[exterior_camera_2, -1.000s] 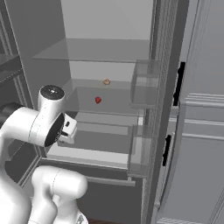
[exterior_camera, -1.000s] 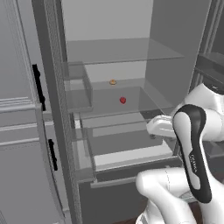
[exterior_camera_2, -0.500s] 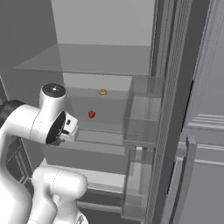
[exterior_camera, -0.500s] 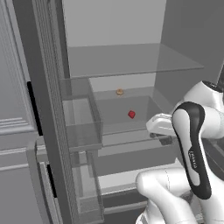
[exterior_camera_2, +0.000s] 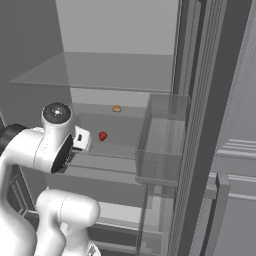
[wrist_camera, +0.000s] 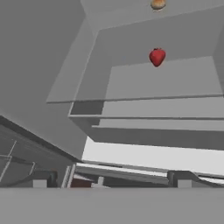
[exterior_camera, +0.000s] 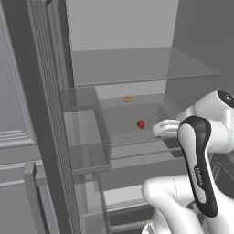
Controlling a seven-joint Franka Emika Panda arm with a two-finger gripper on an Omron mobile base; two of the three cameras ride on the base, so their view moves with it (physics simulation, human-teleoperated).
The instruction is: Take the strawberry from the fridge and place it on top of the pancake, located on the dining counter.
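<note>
Looking from the left base view, the fridge [exterior_camera: 123,59] stands open with the strawberry [exterior_camera: 140,124] sitting on a glass shelf [exterior_camera: 137,135], a small tan-orange item [exterior_camera: 128,98] further back on the same shelf, and the white arm [exterior_camera: 196,155] reaching in from the right, its end just beside the berry. From the right base view the strawberry [exterior_camera_2: 102,135] lies close to the arm's end, apart from it, with a clear door bin [exterior_camera_2: 162,140] to the right. Along the hand view the strawberry [wrist_camera: 157,57] rests upright on the shelf ahead and the tool [wrist_camera: 111,177] has its two dark tips spread wide and, as far as the low edge shows, nothing between them.
</note>
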